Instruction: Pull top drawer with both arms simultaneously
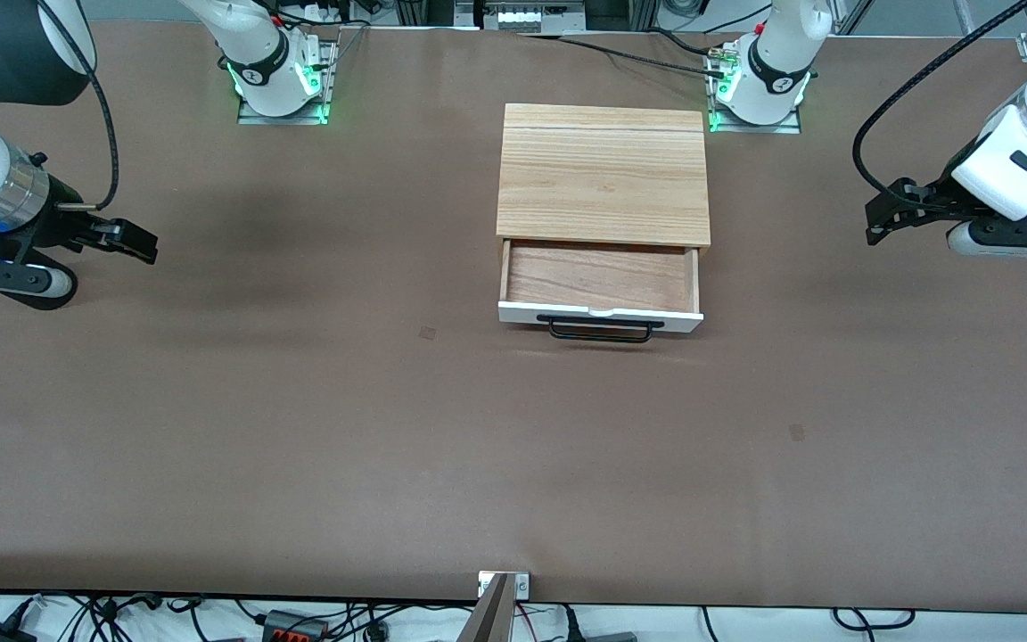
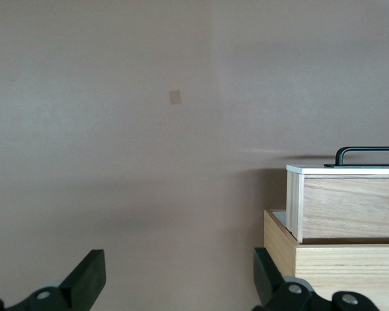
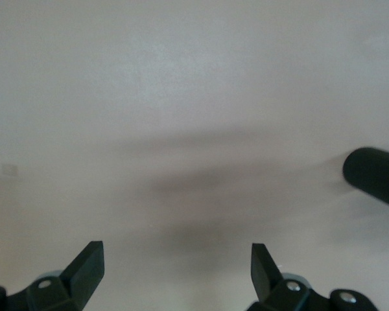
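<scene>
Top drawer [image 1: 600, 278] already partly out. Left gripper [image 1: 876, 223] and right gripper [image 1: 141, 242] hover at counter [image 1: 299, 428] ends, jaws apart. Grab handle [image 1: 601, 330] evenly, pull straight.

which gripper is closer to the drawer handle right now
Left. The left gripper hangs open over the table toward its end, nearer the handle; the right gripper hangs open farther off toward its end.
</scene>
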Available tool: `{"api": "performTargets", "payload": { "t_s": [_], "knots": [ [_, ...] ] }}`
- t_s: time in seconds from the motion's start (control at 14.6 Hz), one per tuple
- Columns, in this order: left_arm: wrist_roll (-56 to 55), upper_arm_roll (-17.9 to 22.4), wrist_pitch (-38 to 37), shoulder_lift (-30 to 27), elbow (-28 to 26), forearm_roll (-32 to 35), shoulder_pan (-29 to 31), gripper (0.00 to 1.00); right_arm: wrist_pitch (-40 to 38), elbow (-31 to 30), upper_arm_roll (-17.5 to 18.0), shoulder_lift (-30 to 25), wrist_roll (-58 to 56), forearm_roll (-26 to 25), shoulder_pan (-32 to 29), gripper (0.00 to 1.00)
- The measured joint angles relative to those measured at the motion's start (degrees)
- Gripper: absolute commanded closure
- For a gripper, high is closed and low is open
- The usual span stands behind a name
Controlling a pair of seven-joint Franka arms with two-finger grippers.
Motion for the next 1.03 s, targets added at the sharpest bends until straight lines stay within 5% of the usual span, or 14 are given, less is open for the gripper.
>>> {"api": "performTargets", "payload": {
  "t_s": [1.03],
  "knots": [
    [0.0,0.16,-0.59,0.0,0.02,0.0,0.07,0.0,0.44,0.3,0.4,0.06,-1.94,-0.03,0.45,0.0]
  ]
}}
